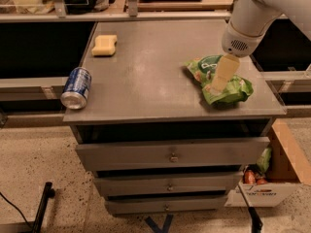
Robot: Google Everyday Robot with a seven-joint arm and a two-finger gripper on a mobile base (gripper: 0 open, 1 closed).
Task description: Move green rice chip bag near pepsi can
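The green rice chip bag lies crinkled on the right side of the grey cabinet top, near the front right corner. The pepsi can lies on its side at the front left edge of the top, its silver end toward the camera. My gripper hangs from the white arm that comes in from the upper right. It sits directly over the middle of the bag, at or just above its surface, and hides part of it. The bag and the can are far apart.
A yellow sponge block lies at the back left of the top. Drawers sit below the front edge. A cardboard box with items stands on the floor at the right. Shelving runs behind the cabinet.
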